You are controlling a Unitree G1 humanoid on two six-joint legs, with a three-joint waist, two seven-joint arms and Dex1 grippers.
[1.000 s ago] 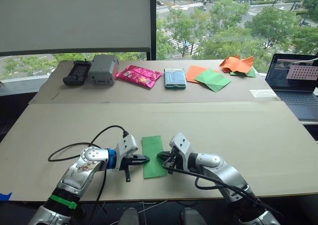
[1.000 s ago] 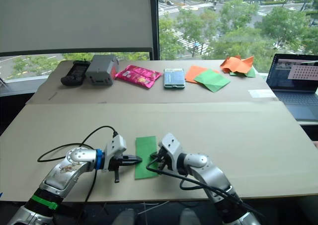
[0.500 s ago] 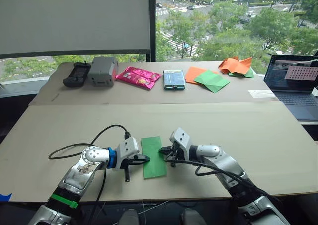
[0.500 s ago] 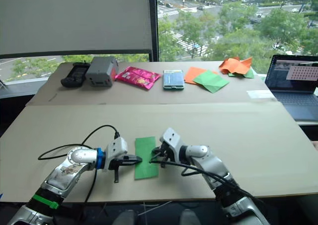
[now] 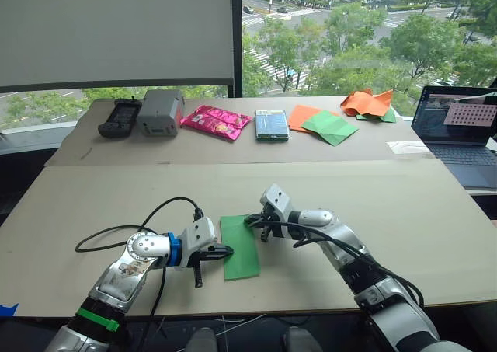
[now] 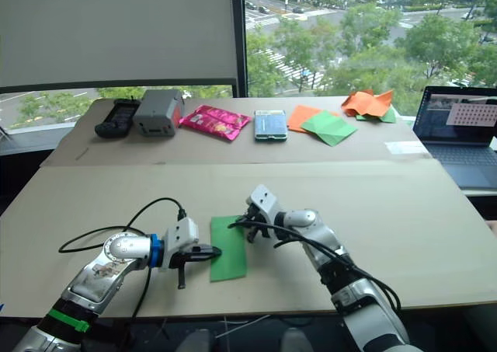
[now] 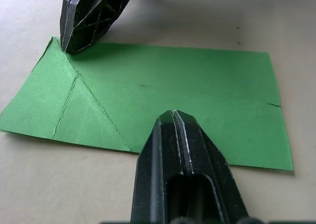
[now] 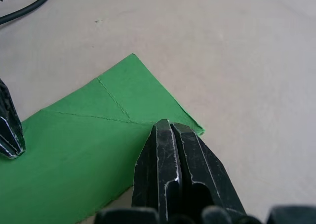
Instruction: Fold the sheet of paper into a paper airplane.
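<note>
— What's in front of you?

— A tan cardboard-covered table point(image 5: 404, 212) by a window, trees and a street outside. Along its far edge I see a black handset point(image 5: 119, 116), a grey box point(image 5: 161, 109), a pink packet point(image 5: 217, 120), a phone-like device point(image 5: 272, 124), orange and green sheets point(image 5: 324, 123), a crumpled orange shape point(image 5: 370, 102) and a laptop point(image 5: 462, 130).

— And the sheet of paper point(image 5: 240, 246)?

— Flat on the table, folded to a narrow green strip, lying between my two grippers. In the left wrist view diagonal creases mark one end.

— The grippers?

— My left gripper point(image 5: 223, 251) has its fingers pressed together, tips on the strip's long edge about midway. My right gripper point(image 5: 251, 221) is also closed, its tips down on the far corner of the strip, touching the paper. Neither is clamped around it; both press from above.
</note>
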